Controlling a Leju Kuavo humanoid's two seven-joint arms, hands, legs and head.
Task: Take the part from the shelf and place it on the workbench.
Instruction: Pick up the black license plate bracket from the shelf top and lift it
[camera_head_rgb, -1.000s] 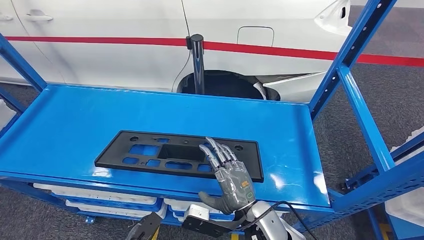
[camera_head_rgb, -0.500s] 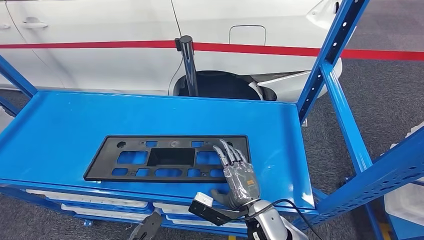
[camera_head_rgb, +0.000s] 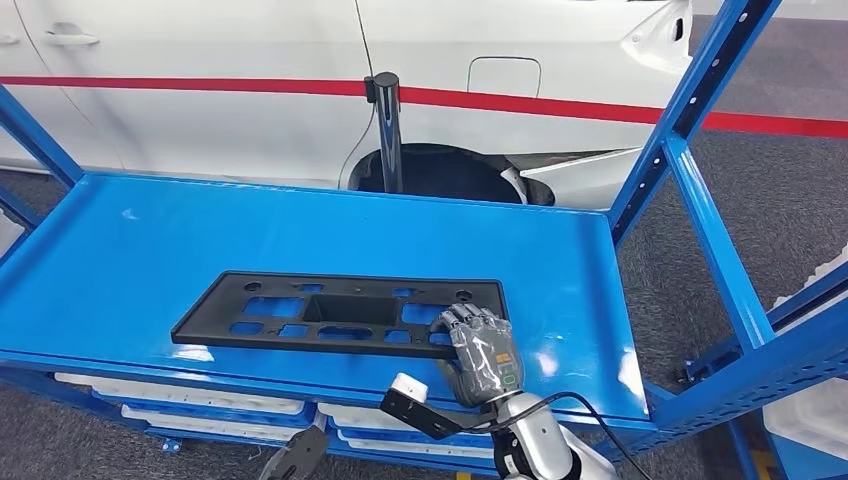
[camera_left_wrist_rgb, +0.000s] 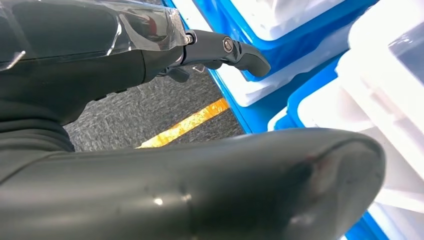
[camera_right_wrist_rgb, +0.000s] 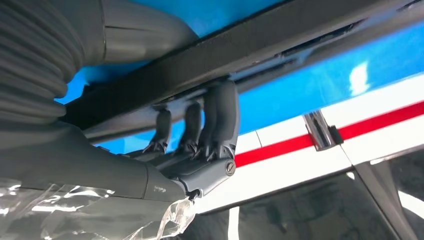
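The part is a flat black plate with several cut-outs (camera_head_rgb: 300, 310), lying near the front edge of the blue shelf (camera_head_rgb: 300, 225). My right hand (camera_head_rgb: 483, 350) sits at the plate's right front corner with its fingers curled down onto it. In the right wrist view the dark fingers (camera_right_wrist_rgb: 220, 115) hook over the plate's edge (camera_right_wrist_rgb: 280, 35), and the thumb lies on the other side of it, so the hand grips the plate. My left hand (camera_head_rgb: 290, 458) hangs low below the shelf's front edge. Its thumb (camera_left_wrist_rgb: 200, 190) and a finger (camera_left_wrist_rgb: 230, 47) are apart and hold nothing.
White bins in blue trays (camera_head_rgb: 230, 410) sit on the level under the shelf top. Blue uprights (camera_head_rgb: 690, 110) frame the right side. Behind the shelf stand a black post (camera_head_rgb: 387, 130) with a red barrier belt and a white car.
My right hand's fingers, stretched flat over the plate's right end before, have curled down onto it. The camera has shifted slightly; the plate stays on the shelf.
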